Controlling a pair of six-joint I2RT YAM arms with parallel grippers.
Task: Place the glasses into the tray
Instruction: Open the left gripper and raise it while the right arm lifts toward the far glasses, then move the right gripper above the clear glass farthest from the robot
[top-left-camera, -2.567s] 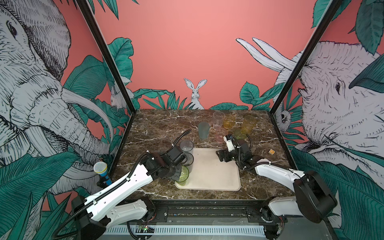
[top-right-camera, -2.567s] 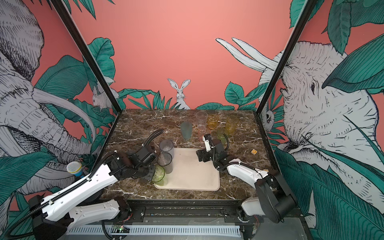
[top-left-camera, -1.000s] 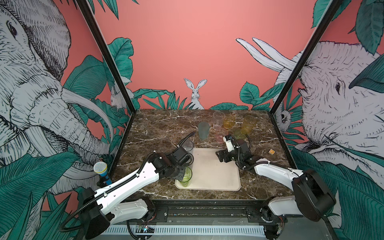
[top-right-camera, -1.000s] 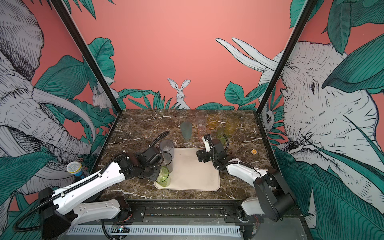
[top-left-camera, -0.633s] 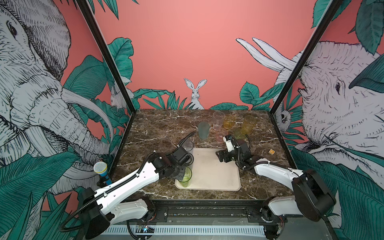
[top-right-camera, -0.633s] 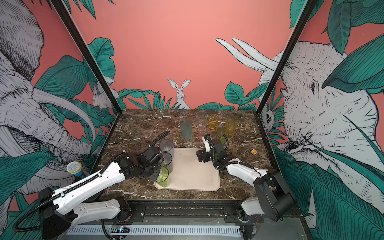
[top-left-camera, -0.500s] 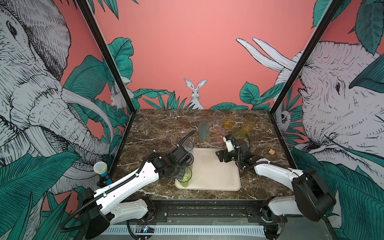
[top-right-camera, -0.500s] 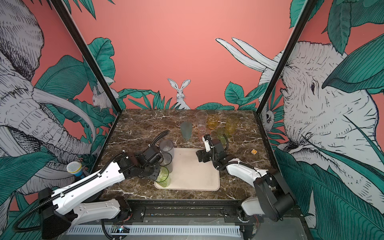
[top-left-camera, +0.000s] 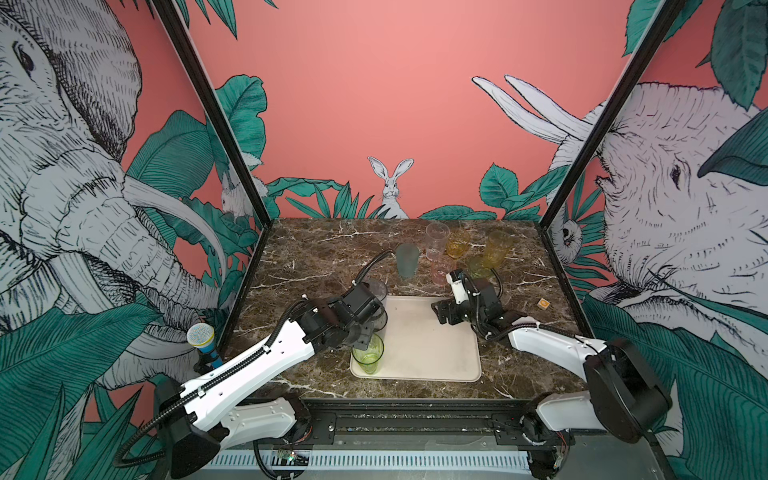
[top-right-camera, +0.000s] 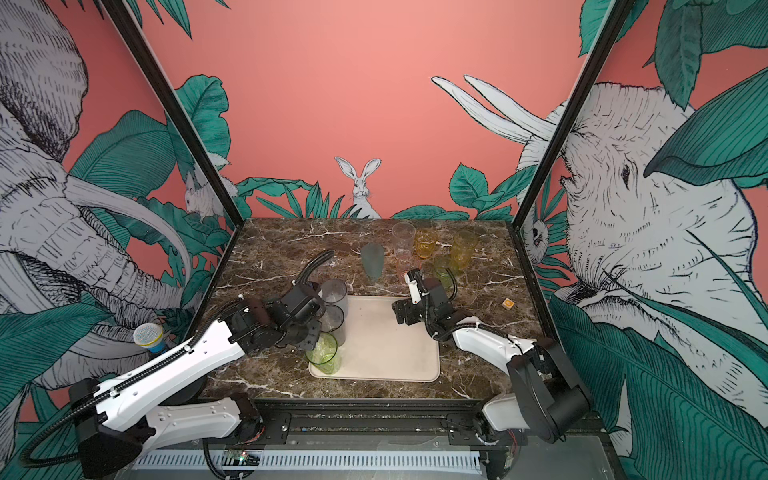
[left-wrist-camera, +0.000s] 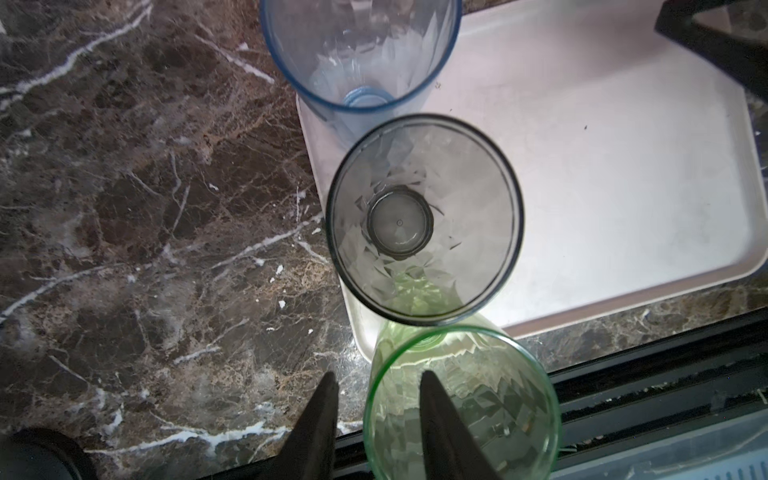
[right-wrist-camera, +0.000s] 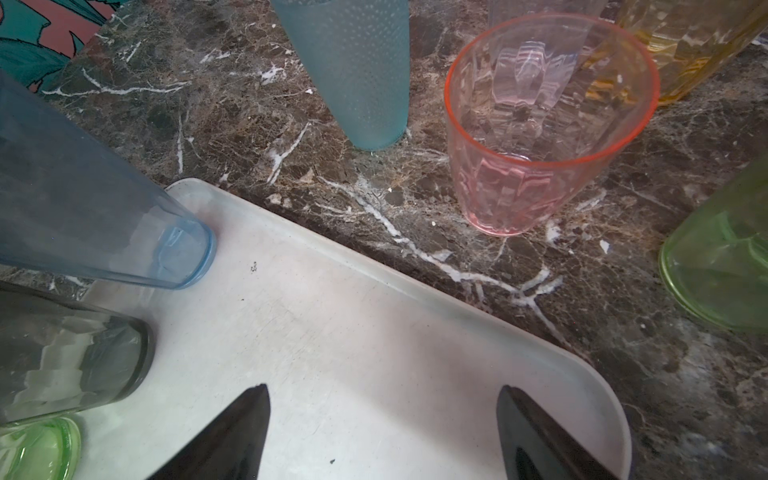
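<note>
A brown marble desk is walled by coral jungle murals. 3 glasses are stood along the tray's left edge; 6 more are grouped beyond it. The left claw is narrowly parted astride the green glass's rim. The right claw is spread wide, empty, over the tray.

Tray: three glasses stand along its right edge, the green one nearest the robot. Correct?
No, wrong side: they stand along the left edge of the tray, not the right; both top views show it. The green tumbler is nearest the robot, then the smoky tumbler and the bluish-grey tumbler.
</note>
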